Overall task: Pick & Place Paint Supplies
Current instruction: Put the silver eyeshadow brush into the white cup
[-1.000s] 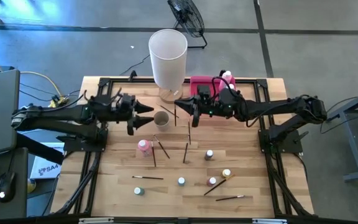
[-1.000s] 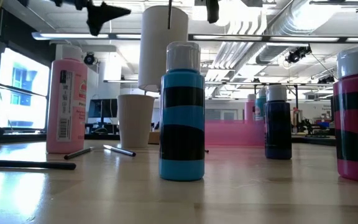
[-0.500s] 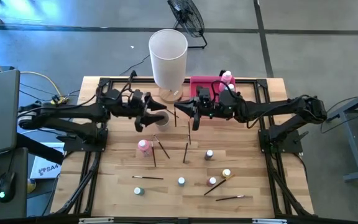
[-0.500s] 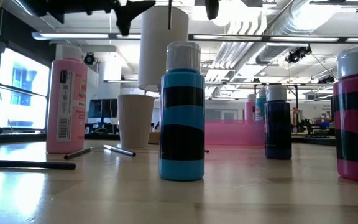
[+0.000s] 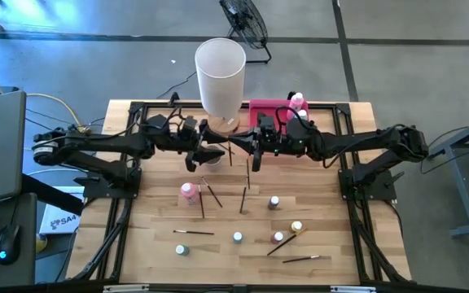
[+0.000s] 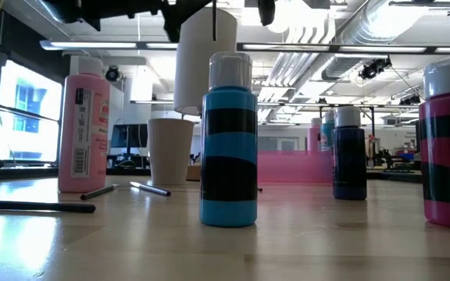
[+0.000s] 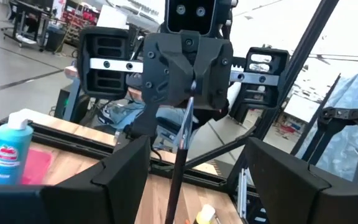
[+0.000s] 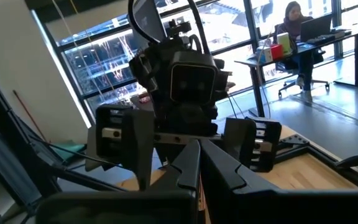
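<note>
A thin dark-handled paintbrush point(image 7: 178, 149) hangs high above the table's middle from my right gripper point(image 5: 233, 139), which is shut on it and points level toward the table's left. My left gripper point(image 5: 208, 156) faces it from the left, open. In the left wrist view its two fingers point(image 7: 124, 180) stand wide on either side of the brush, apart from it. The low view shows the brush's lower end point(image 6: 213, 22) hanging free in front of the white cylinder. Small paint bottles point(image 5: 237, 237) and more brushes point(image 5: 212, 194) lie spread over the table's near half. My right gripper pinches the paintbrush near its upper, metal-collared end point(image 7: 189, 112) between the two shut fingers, which come level from the table's right and lie across the brush. The dark handle hangs below the fingers, a little tilted, clear of the table.
A tall white cylinder point(image 5: 220, 77) stands at the far edge, with a pink tray point(image 5: 260, 108) holding a bottle beside it. A paper cup point(image 6: 170, 148) sits under my left gripper. A pink bottle point(image 5: 187, 191) stands nearer. A person sits at a desk beyond the table point(image 8: 296, 28).
My left gripper has moved toward the table's right, over the paper cup and up to the hanging brush, tipping from slanting down to about level. It has stayed open. The right gripper and the brush have kept still.
</note>
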Available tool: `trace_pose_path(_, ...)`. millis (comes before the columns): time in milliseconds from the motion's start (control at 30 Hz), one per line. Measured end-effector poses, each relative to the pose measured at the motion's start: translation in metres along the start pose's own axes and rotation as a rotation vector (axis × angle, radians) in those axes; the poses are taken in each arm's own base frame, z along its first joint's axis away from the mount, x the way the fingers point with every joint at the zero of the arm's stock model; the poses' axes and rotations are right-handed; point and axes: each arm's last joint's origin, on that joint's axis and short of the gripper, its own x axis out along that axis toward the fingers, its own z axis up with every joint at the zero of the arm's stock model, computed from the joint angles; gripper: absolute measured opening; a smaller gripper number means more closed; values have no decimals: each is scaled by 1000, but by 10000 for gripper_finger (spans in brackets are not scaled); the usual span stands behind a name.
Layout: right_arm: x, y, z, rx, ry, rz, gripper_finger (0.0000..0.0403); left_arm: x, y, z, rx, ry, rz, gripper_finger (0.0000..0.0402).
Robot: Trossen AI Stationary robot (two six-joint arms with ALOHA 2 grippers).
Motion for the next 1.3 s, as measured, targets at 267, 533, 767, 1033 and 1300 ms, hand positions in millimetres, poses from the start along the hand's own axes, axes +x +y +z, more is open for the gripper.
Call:
trace_pose_path(267, 0, 0, 0, -1, 1, -1, 3, 17, 5, 1, 4, 38, -2, 261)
trace_pose_path(533, 0, 0, 0, -7, 0, -6, 3, 18, 6, 0, 2, 42, 6, 243)
trace_pose_path(767, 0, 0, 0, -7, 0, -6, 3, 18, 6, 1, 2, 39, 9, 165)
trace_pose_path(1033, 0, 0, 0, -7, -1, -6, 3, 18, 7, 1, 2, 28, 34, 113)
trace_pose_path(1300, 0, 0, 0, -7, -1, -6, 3, 18, 7, 1, 3, 28, 34, 82)
